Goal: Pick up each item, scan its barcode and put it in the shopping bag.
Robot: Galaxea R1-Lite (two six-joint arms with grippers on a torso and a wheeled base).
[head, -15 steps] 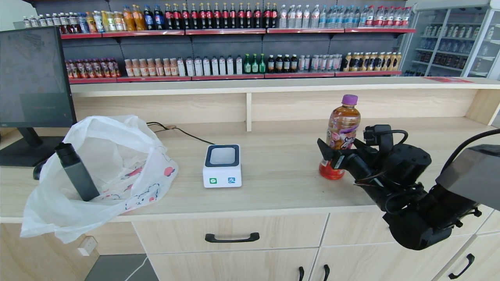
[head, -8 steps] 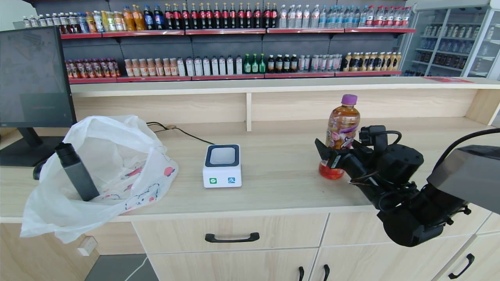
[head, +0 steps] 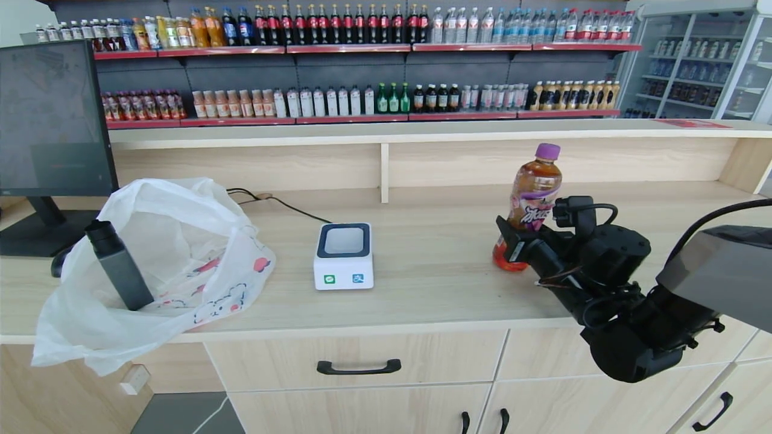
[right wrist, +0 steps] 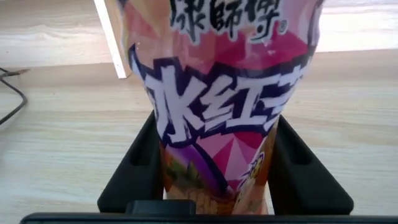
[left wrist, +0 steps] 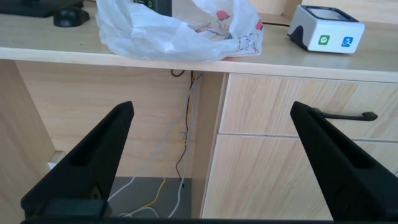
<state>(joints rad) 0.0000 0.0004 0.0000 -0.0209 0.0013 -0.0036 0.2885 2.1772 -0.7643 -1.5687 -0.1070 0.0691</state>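
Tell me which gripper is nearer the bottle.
Right. The right gripper has its fingers around the bottle; the left gripper is far off, below the counter edge near the bag.

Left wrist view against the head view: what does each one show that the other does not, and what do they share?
Left wrist view adds the open left gripper and the cables hanging under the counter. Head view adds the bottle held in the right gripper, the monitor and the drink shelves. Both show the shopping bag, the scanner and a drawer handle.
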